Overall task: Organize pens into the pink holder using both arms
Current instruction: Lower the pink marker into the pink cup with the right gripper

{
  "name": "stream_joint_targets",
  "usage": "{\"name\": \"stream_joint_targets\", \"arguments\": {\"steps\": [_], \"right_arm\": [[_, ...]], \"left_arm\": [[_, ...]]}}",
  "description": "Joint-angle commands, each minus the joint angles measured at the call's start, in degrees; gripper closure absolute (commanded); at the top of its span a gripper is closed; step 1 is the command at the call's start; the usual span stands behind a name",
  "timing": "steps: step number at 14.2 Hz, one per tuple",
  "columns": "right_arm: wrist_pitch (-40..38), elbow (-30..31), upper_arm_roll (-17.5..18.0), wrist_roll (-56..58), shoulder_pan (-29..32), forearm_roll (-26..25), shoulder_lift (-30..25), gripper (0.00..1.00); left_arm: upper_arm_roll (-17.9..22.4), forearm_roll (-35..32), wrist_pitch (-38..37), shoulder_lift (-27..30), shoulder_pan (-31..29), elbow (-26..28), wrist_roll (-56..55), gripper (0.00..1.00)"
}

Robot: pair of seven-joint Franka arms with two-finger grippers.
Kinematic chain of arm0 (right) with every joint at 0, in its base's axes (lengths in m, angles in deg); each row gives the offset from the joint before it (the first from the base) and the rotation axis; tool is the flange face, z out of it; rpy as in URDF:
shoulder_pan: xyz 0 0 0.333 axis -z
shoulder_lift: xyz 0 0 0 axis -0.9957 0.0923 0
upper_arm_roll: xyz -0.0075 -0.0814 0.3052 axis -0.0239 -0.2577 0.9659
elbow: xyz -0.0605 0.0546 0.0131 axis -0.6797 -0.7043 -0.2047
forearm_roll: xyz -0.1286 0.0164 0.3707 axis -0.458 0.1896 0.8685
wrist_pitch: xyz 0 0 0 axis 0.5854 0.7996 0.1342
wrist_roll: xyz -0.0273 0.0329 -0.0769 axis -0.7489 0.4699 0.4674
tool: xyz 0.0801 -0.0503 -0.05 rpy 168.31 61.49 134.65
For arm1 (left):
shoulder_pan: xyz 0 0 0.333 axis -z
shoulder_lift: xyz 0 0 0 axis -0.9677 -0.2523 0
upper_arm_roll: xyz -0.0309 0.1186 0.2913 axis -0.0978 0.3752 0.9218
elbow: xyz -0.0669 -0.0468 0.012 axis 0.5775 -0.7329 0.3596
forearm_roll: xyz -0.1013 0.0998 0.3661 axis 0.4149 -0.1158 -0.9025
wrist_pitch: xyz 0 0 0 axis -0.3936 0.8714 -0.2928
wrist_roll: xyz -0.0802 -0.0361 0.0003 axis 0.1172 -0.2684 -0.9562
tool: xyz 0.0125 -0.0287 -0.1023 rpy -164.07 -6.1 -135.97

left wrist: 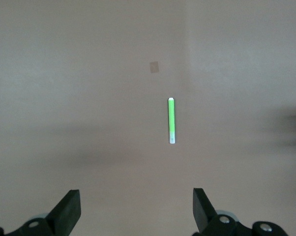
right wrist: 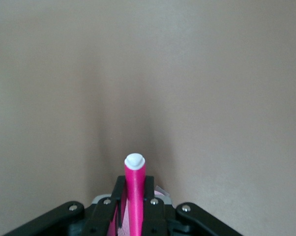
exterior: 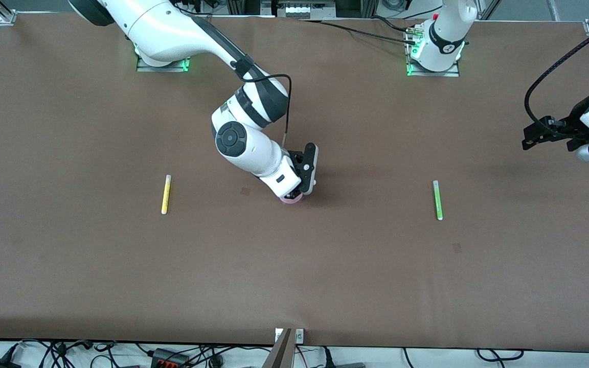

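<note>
The pink holder (exterior: 291, 199) stands at the table's middle, mostly covered by my right gripper (exterior: 296, 192), which hangs right over it. In the right wrist view that gripper (right wrist: 134, 183) is shut on a magenta pen (right wrist: 135, 194) held upright, white cap up, with a sliver of the holder's rim (right wrist: 161, 195) showing beneath. A yellow pen (exterior: 166, 194) lies flat toward the right arm's end. A green pen (exterior: 437, 200) lies flat toward the left arm's end. My left gripper (exterior: 535, 138) hovers open and empty above the table; its wrist view shows the green pen (left wrist: 171, 120) ahead of the left gripper (left wrist: 136, 206).
The brown table (exterior: 294, 286) carries two small darker patches (exterior: 245, 191) (exterior: 457, 248). Both arm bases (exterior: 161, 61) (exterior: 433, 64) stand at the edge farthest from the front camera. Cables and a bracket (exterior: 287, 342) run along the nearest edge.
</note>
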Motion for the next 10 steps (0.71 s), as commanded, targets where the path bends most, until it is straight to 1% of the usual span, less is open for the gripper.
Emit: {"name": "stream_joint_targets", "arguments": {"steps": [1, 10], "right_arm": [[0.3, 0.2, -0.2, -0.9, 0.0, -2.0, -0.1, 1.0], [2.9, 0.2, -0.3, -0.7, -0.4, -2.7, 1.6, 1.0]], "left_arm": [[0.0, 0.3, -0.7, 1.9, 0.4, 1.1, -1.2, 0.0], [0.0, 1.3, -0.2, 1.9, -0.4, 1.1, -1.6, 0.0]]}}
